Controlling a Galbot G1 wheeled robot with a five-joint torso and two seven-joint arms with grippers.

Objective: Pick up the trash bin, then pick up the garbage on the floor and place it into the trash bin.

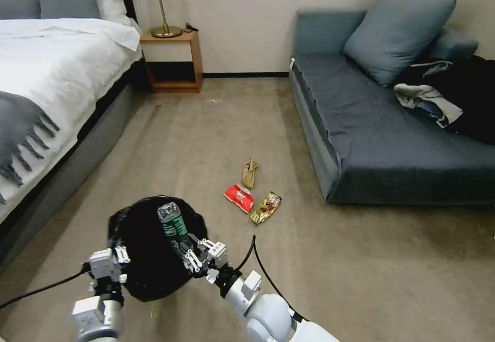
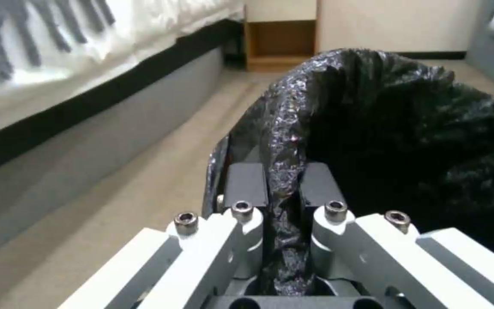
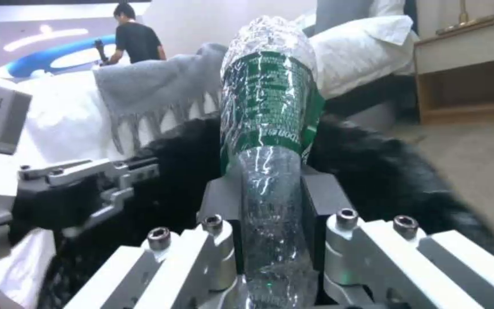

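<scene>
The trash bin [image 1: 149, 259], lined with a crinkled black bag, hangs above the carpet at the lower left. My left gripper [image 1: 116, 259] is shut on its rim, and the left wrist view shows the black bag [image 2: 284, 189] pinched between the fingers. Over the bin's opening, my right gripper [image 1: 188, 251] is shut on a clear plastic bottle [image 1: 172, 223] with a green label. That bottle [image 3: 267, 128] stands between the right fingers. On the floor lie a red wrapper [image 1: 238, 198], a gold-brown wrapper [image 1: 266, 208] and a tan wrapper [image 1: 249, 173].
A bed [image 1: 46, 79] with white sheets runs along the left. A wooden nightstand [image 1: 171, 61] with a lamp stands at the back. On the right is a blue sofa [image 1: 381, 135] holding a clothes heap [image 1: 448, 97]. Open carpet lies between them.
</scene>
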